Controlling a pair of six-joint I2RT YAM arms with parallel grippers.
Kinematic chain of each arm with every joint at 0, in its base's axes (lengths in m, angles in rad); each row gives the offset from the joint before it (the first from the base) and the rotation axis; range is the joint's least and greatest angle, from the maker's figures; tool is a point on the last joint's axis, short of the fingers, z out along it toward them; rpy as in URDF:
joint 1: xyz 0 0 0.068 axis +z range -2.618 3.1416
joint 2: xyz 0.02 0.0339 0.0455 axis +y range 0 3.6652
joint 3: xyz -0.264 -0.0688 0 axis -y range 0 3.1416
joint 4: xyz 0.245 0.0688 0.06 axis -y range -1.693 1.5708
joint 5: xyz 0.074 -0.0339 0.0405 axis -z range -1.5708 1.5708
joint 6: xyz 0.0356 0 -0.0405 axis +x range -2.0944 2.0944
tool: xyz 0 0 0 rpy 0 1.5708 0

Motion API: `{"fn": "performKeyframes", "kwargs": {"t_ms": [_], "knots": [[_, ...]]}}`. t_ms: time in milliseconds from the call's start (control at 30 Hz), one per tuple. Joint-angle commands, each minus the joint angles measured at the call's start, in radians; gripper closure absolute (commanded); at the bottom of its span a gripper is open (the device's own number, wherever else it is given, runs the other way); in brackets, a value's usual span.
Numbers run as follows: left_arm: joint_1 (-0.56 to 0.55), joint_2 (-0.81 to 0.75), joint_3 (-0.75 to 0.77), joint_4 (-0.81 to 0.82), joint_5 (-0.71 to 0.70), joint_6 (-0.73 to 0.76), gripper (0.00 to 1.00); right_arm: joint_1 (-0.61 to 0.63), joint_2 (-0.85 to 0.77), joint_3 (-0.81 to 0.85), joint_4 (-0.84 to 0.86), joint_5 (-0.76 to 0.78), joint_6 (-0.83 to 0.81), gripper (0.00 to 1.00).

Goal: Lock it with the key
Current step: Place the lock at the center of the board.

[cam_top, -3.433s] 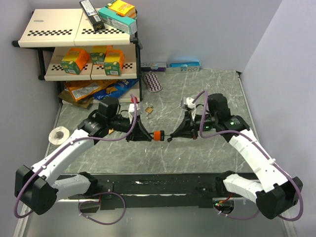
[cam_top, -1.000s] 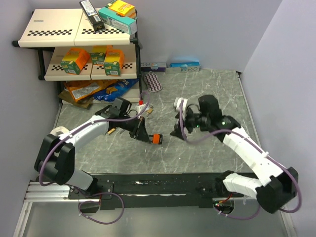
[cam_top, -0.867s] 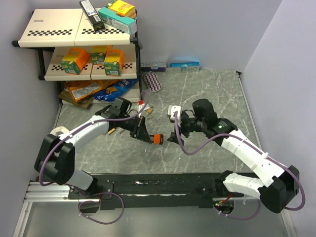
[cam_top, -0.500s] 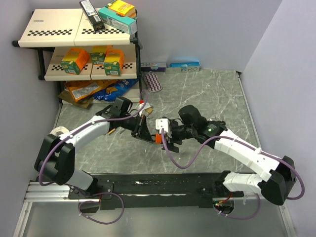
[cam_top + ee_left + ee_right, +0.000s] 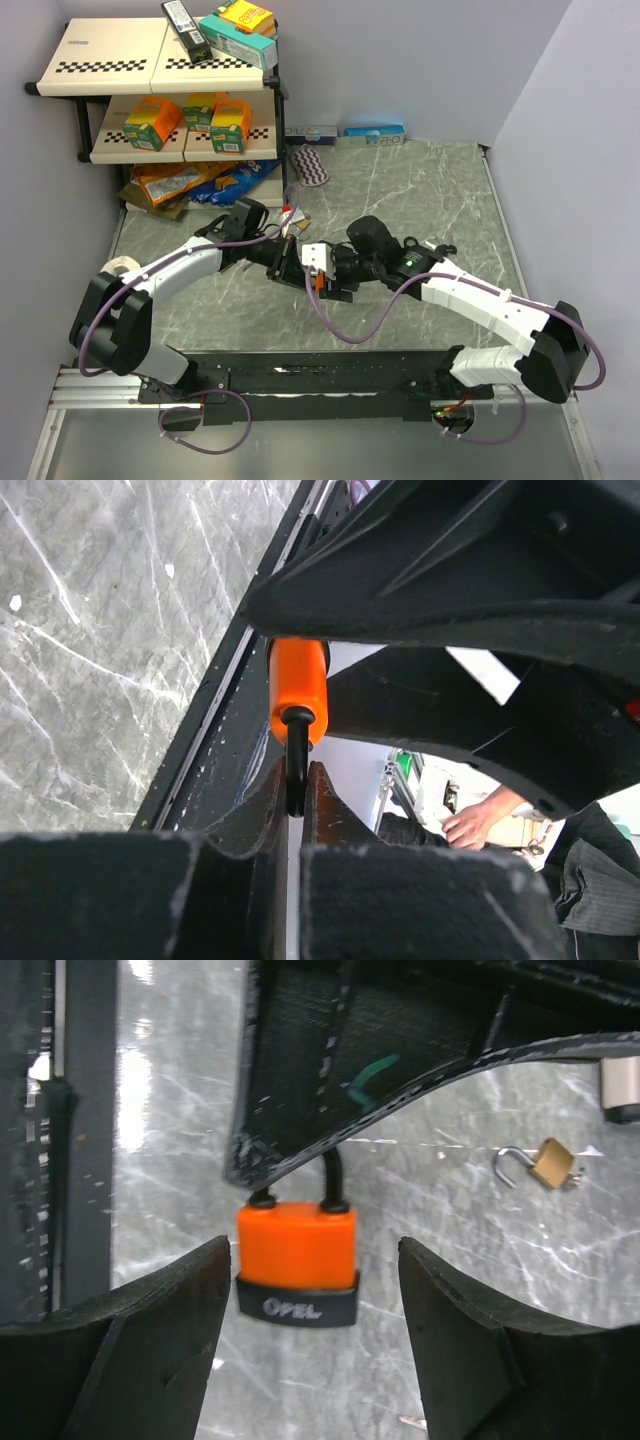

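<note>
Crowding the back left corner of the marble-patterned worktop [image 5: 420,190] is a three-tier shelf rack [image 5: 110,60] loaded with boxes, with snack bags [image 5: 180,180] heaped on the lowest tier. A roll of tape [image 5: 120,272] lies by the left edge, and a small brass padlock [image 5: 548,1163], its shackle swung open, rests on the stone beyond the arms. Between the arms, the left hand [image 5: 296,780] is clenched on the black shackle of the orange padlock [image 5: 296,1243], whose body hangs from that grip. From overhead, the right wrist's white camera block [image 5: 315,255] covers most of it. The right hand [image 5: 313,1280] is spread wide, one finger on each side of the orange body, neither touching it.
</note>
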Motion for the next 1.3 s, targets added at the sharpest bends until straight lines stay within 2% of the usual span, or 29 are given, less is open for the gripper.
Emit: {"fn": "performKeyframes", "kwargs": {"t_ms": [0,67,167,267,300,333,367,467,567,600,733,800,833,967,1267], "knots": [[-0.007,-0.029,-0.004,0.070,0.068,-0.026,0.99,0.023,0.018,0.032,0.063,0.059,-0.022,0.28],[-0.007,-0.032,-0.005,0.072,0.067,-0.029,0.99,0.031,0.021,0.032,0.069,0.063,-0.022,0.30],[-0.007,-0.034,-0.005,0.058,0.063,-0.013,0.99,0.036,0.019,0.028,0.078,0.080,-0.021,0.42],[-0.007,-0.040,-0.011,0.060,0.056,-0.012,0.99,0.034,0.010,0.021,0.084,0.096,-0.012,0.67],[-0.005,-0.041,-0.010,0.054,0.044,-0.009,0.94,0.033,0.009,0.020,0.083,0.096,0.002,0.81],[0.002,-0.044,-0.010,0.052,0.036,0.000,0.88,0.031,0.003,0.018,0.080,0.099,0.014,0.87],[0.010,-0.046,-0.014,0.051,0.027,0.002,0.70,0.028,-0.001,0.017,0.077,0.105,0.028,0.99],[0.067,-0.069,-0.024,0.051,-0.018,0.005,0.45,-0.030,-0.008,0.014,0.066,0.109,0.117,1.00],[0.156,-0.101,-0.024,0.054,-0.055,0.006,0.32,-0.145,0.027,0.041,0.023,0.094,0.273,1.00],[0.177,-0.109,-0.025,0.058,-0.064,0.000,0.28,-0.182,0.054,0.063,-0.003,0.108,0.375,1.00],[0.272,-0.164,-0.030,0.093,-0.180,-0.003,0.20,-0.317,0.108,0.092,-0.071,0.183,0.621,1.00],[0.286,-0.193,-0.025,0.113,-0.219,-0.007,0.16,-0.335,0.128,0.078,-0.083,0.200,0.735,1.00],[0.289,-0.199,-0.015,0.133,-0.255,-0.009,0.10,-0.340,0.134,0.074,-0.083,0.223,0.764,1.00],[0.289,-0.208,0.013,0.169,-0.298,-0.004,0.05,-0.340,0.190,0.046,-0.077,0.293,0.902,1.00],[0.291,-0.211,-0.001,0.189,-0.302,-0.003,0.05,-0.346,0.376,0.141,-0.087,0.415,1.008,1.00]]}}
